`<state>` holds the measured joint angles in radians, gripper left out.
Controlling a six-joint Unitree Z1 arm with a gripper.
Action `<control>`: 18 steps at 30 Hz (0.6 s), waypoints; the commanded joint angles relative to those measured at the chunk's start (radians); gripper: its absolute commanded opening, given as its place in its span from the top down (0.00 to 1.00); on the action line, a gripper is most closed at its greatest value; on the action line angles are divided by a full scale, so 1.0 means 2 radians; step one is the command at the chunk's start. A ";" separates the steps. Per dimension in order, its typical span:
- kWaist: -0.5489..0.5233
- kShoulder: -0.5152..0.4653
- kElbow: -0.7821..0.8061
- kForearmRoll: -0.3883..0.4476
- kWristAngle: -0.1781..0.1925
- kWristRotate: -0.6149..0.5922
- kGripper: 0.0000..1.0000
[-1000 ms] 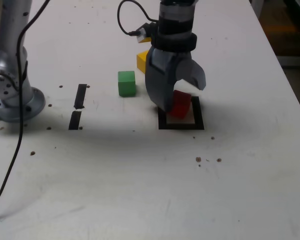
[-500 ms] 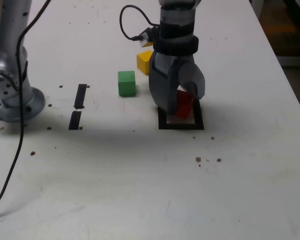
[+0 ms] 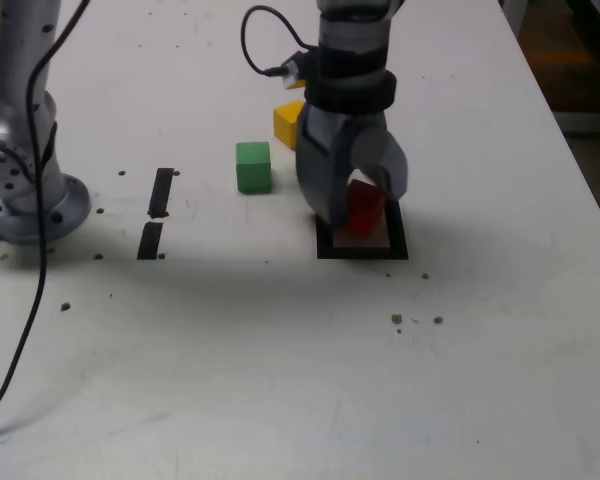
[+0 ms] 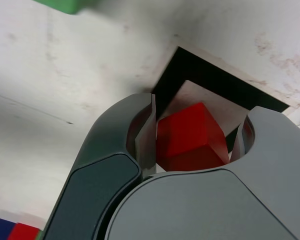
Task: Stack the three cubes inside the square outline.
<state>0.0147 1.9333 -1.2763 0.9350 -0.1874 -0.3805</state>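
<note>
Red matte cube sat inside the black tape square outline in the exterior view, gripper clamped around it. Wrist view confirmed both pads touching. Next, I judged, keep hold and lift the red cube.

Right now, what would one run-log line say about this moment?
gripper: shut on red cube | place: over square outline | green cube: free on table | yellow cube: free behind arm | stack: not begun
</note>
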 commanded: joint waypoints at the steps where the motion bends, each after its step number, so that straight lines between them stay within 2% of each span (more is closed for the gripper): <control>1: -0.004 -0.013 -0.003 0.015 0.011 0.002 0.76; 4: -0.010 -0.027 -0.009 0.047 0.031 0.013 0.76; 8: -0.012 -0.043 -0.018 0.086 0.047 0.050 0.76; 12: -0.016 -0.054 -0.028 0.109 0.053 0.107 0.76; 18: -0.024 -0.056 -0.041 0.119 0.055 0.182 0.76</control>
<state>-0.0295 1.8246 -1.3546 1.1685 -0.0759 -0.0245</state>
